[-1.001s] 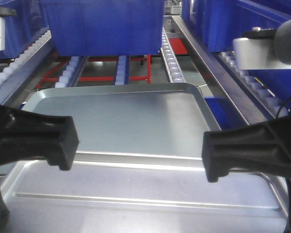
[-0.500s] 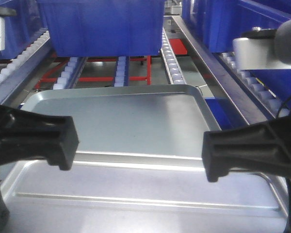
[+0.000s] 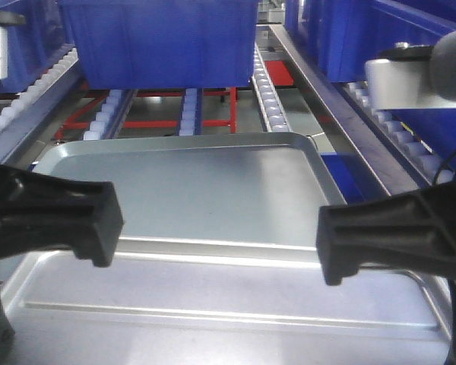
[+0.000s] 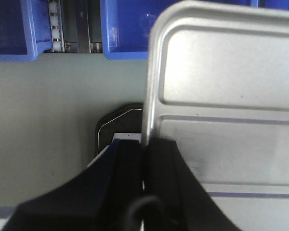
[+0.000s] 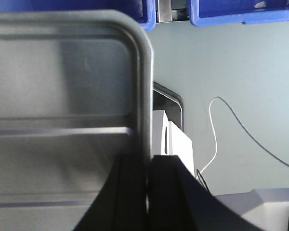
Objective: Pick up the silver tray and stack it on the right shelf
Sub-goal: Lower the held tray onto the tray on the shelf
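Pinching the one silver tray (image 3: pixel 213 194) from both sides, the two grippers hold it in front of the shelf (image 3: pixel 270 99). Whether its far edge rests on the rollers cannot be told.

The left gripper (image 4: pixel 144 144) has its two black fingers (image 4: pixel 164 166) closed on the tray's left rim, one finger on each side of the edge. The right gripper (image 5: pixel 149 161) clamps the right rim the same way. Two ridges cross the tray floor: one just ahead of the fingertips, the other farther back beside the fingers.

The front view alone shows both grippers at once. It also shows the red bars (image 3: pixel 167 122) under the shelf and one blue bin (image 3: pixel 159 38) straight ahead of the fingers, with parts of others to either side.

Each wrist view shows parts of two blue bins beyond the tray's rounded far corner, and grey floor (image 4: pixel 48 120) outside the fingers. Only the right wrist view shows a thin white cable (image 5: pixel 216 130) lying on that floor.
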Tool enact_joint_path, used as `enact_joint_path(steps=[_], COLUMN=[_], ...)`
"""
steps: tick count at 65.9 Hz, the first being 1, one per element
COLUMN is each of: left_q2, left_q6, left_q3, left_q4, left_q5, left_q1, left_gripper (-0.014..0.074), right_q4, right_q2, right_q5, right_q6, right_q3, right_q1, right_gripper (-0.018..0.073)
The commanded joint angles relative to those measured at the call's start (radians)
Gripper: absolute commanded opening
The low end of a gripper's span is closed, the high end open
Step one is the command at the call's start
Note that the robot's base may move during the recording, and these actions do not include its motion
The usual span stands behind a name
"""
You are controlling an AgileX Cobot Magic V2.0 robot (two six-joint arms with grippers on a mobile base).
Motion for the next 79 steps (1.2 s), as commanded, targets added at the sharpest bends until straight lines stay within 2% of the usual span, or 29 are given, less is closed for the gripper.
enact_joint_path(steps=[1, 9, 19, 24, 27, 35, 41, 56, 69, 79], left_q2=[-0.021, -0.021, -0.021, -0.021, -0.021, -0.021, -0.021, -0.019, -0.005, 0.037], left_q6=[-0.003, 0.010, 0.054, 0.065, 0.100, 0.197, 0.268, 0.483, 0.577, 0.745], left_q3=[-0.005, -0.005, -0.005, -0.018, -0.032, -0.079, -0.108, -0.128, -0.128, -0.128], left_q4=[0.090, 0.097, 0.097, 0.097, 0.094, 0.081, 0.061, -0.047, -0.073, -0.201], left_q5=[0.330, 0.309, 0.245, 0.235, 0.221, 0.171, 0.124, -0.053, -0.183, -0.275], left_q1=[0.003, 0.003, 0.003, 0.016, 0.033, 0.106, 0.182, 0.364, 0.470, 0.567], left_gripper=[-0.0100, -0.0100, -0.0100, -0.0100, -0.0100, -0.0100, -0.0100, -0.0100, -0.0099, -0.0099], right_q4=[-0.086, -0.087, -0.086, -0.087, -0.087, -0.087, -0.087, -0.066, 0.018, 0.032], right_q2=[-0.021, -0.021, -0.021, -0.021, -0.021, -0.020, -0.015, 0.051, 0.154, 0.240], right_q5=[0.259, 0.232, 0.198, 0.189, 0.168, 0.086, 0.054, -0.044, -0.173, -0.215], right_q6=[-0.009, -0.013, -0.128, -0.137, -0.140, -0.181, -0.198, -0.322, -0.429, -0.452], right_q3=[-0.006, -0.007, -0.032, -0.064, -0.082, -0.135, -0.167, -0.257, -0.348, -0.416], right_q1=[-0.011, -0.012, -0.014, -0.021, -0.027, -0.057, -0.102, -0.232, -0.315, -0.351], right_gripper=[0.0070, 0.0070, 0.0071, 0.0071, 0.0071, 0.0071, 0.0071, 0.0071, 0.0071, 0.0071])
